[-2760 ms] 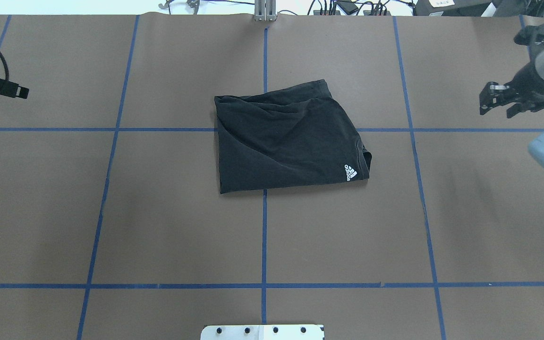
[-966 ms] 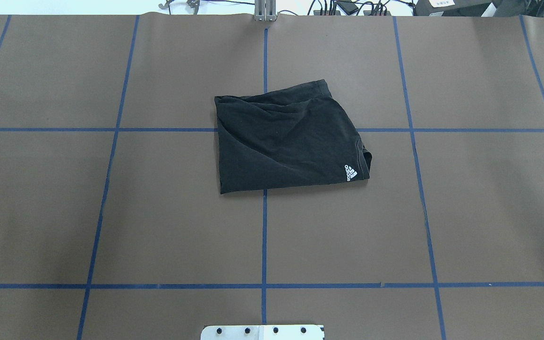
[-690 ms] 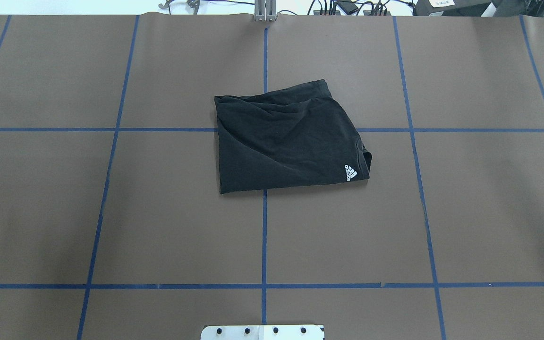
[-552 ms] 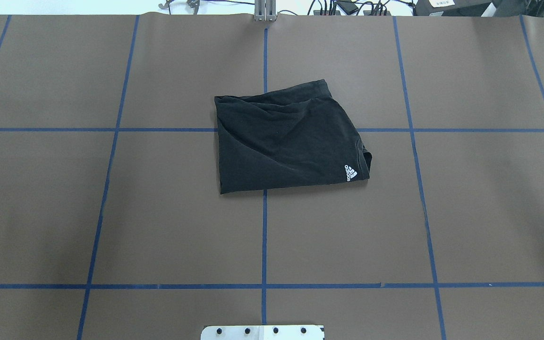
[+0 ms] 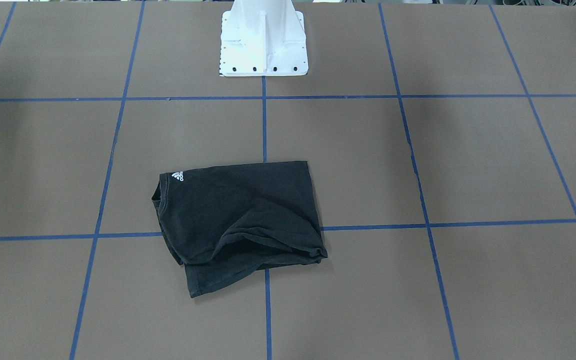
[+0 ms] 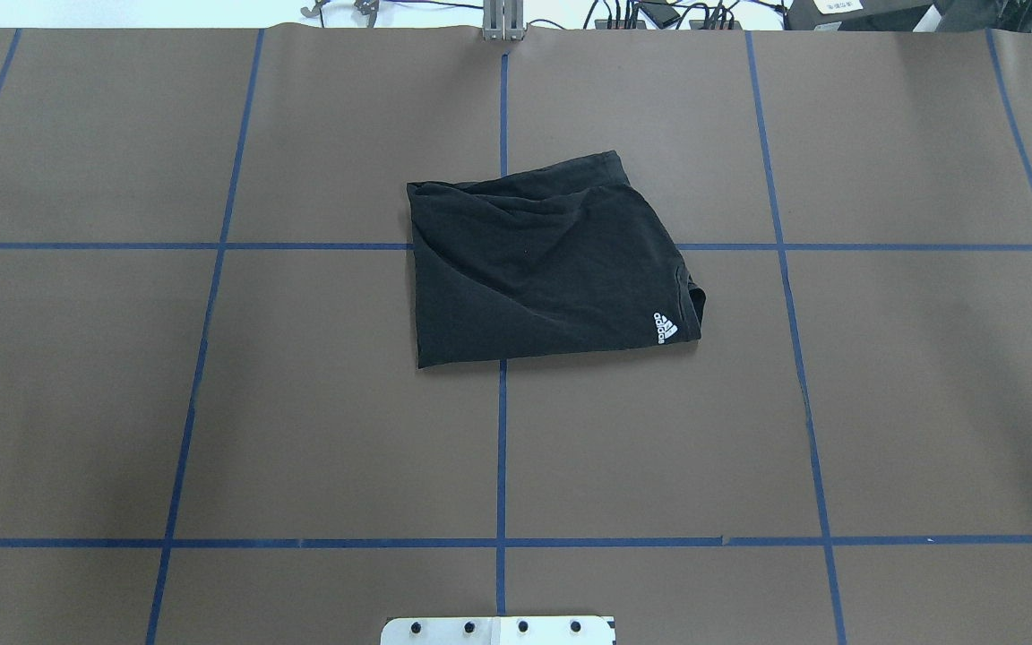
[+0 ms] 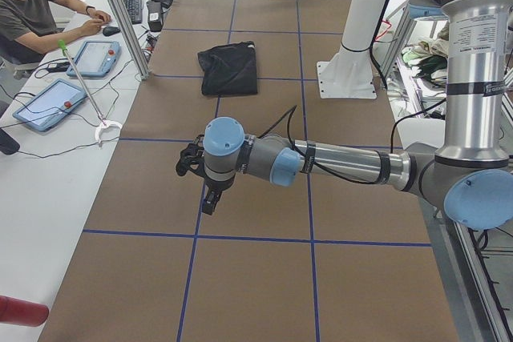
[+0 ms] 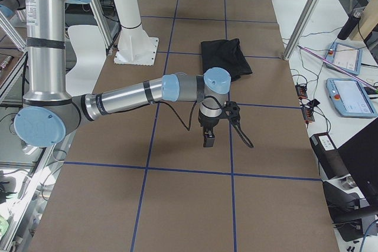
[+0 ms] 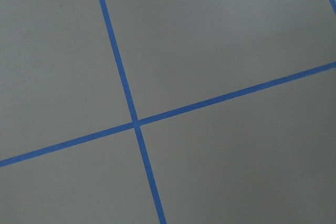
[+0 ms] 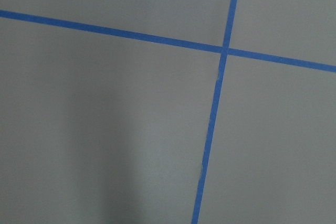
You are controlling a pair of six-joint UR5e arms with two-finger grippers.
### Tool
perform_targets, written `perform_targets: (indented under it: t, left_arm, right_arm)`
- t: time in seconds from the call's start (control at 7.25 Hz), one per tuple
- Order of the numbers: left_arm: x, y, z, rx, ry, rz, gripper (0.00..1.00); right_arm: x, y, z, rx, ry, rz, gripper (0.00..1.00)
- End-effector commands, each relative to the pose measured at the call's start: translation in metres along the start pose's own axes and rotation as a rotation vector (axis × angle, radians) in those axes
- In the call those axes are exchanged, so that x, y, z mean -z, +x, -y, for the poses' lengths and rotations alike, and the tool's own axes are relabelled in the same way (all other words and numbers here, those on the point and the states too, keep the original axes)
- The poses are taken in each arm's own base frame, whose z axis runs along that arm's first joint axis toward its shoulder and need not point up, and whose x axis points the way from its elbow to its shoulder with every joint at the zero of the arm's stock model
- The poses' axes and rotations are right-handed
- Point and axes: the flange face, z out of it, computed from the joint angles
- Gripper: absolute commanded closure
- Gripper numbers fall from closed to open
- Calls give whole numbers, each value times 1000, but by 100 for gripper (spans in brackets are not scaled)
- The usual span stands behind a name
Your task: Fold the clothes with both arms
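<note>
- Black folded cotton T-shirt lies mid-frame on the brown paper tabletop.
- Black-fingered left tool and right tool hang well apart from it; fingers apart or together, cannot tell.
- Park both high, clear of the fold.

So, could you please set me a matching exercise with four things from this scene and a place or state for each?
Things:
1. shirt
2. logo
3. base
4. left arm

Places or states:
A. standing at the edge of the table on the robot's side
B. folded, lying mid-table
C. stretched out over bare table, apart from the shirt
D. on the shirt's near corner, toward the robot's right

Pairs: 1-B, 2-D, 3-A, 4-C.
</note>
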Motion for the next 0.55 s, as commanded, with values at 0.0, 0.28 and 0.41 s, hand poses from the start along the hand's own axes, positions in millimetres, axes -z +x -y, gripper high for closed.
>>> perform_targets:
  t: [0.0,0.28,0.41]
  left_arm:
    - [8,9,4,-19,18,-3,0]
    - [4,5,8,-15,12,4,0]
    - [7,8,9,-20,18,5,0]
  right_arm:
    - [8,-6,-2,13,16,-2,0]
    - [11,-9,-4,17,23,0,0]
    - [12,-11,-2,20,27,0,0]
